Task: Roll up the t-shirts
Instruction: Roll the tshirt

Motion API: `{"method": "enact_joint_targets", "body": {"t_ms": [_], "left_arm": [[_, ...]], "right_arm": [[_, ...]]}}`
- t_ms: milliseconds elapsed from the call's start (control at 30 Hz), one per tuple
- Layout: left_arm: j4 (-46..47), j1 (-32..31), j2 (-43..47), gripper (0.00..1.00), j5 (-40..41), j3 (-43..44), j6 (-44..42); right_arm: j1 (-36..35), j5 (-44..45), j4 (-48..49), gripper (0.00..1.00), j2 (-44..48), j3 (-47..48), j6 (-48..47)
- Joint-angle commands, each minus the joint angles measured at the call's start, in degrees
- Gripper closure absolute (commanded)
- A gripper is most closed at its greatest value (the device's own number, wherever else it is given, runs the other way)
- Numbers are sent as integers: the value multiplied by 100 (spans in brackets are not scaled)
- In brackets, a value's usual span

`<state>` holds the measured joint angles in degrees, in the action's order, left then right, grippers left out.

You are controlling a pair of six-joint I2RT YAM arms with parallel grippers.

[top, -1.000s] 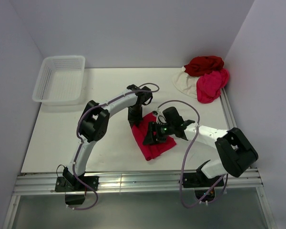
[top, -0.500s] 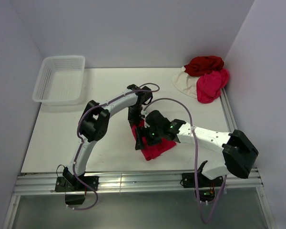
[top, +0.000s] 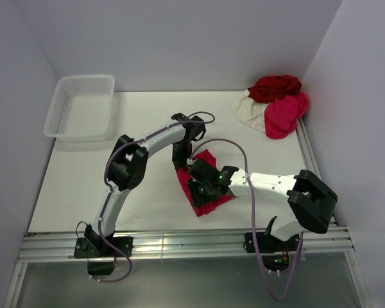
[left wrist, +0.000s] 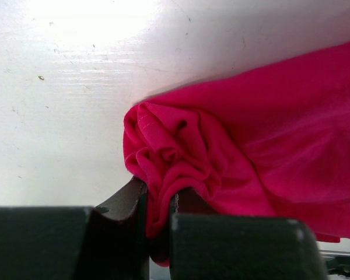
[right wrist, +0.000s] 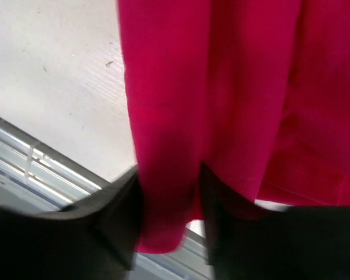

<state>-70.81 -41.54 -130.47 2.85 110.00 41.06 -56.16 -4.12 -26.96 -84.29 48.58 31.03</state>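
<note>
A bright crimson t-shirt [top: 208, 192] lies folded into a strip in the middle of the table. My left gripper [top: 181, 162] stands at its far left corner. In the left wrist view this gripper [left wrist: 157, 195] is shut on a bunched corner of the crimson t-shirt [left wrist: 251, 146]. My right gripper [top: 199, 184] lies low over the strip's left side. In the right wrist view a thick fold of the t-shirt [right wrist: 221, 87] fills the gap between the right gripper's [right wrist: 168, 192] fingers, which are closing on it from both sides. More t-shirts, dark red [top: 274, 86], pink [top: 284, 114] and cream [top: 247, 110], lie piled at the back right.
A white mesh basket [top: 80, 106] stands at the back left corner. The table's metal front rail [top: 179, 247] runs close below the crimson shirt. Walls close in the left, back and right sides.
My right gripper has come down a little at the crimson shirt's left edge and is closing round a fold there. The left gripper has kept its hold and place.
</note>
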Motion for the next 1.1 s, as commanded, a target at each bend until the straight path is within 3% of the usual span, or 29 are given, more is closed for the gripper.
{"method": "enact_joint_targets", "body": {"t_ms": [0,33,67,133,167,200,533,633,900,1067], "left_arm": [[-328,49,-127,100,110,224,-186],[-346,49,-127,100,119,224,-195],[-355,49,-119,100,145,224,-203],[-416,67,-101,100,163,154,-221],[-443,76,-92,100,163,128,-238],[-469,93,-75,100,198,84,-256],[-786,199,-241,100,84,277,-379],[-786,234,-285,100,-4,268,-362],[-777,243,-496,98,-101,320,-309],[-716,260,-225,77,66,488,-239]], "right_arm": [[-35,131,199,56,140,-225,228],[-44,70,313,63,202,-295,272],[-27,0,567,78,350,-461,377],[-27,-352,867,88,492,-629,456],[-26,-466,1216,98,641,-839,527],[-26,-780,1411,100,703,-963,658],[526,-2259,3688,100,1099,-2492,1529],[676,-2575,4259,100,810,-2827,1696],[1116,-3778,6992,100,-534,-3741,2496],[1309,-4219,8090,100,-1431,-3873,2855]]}}
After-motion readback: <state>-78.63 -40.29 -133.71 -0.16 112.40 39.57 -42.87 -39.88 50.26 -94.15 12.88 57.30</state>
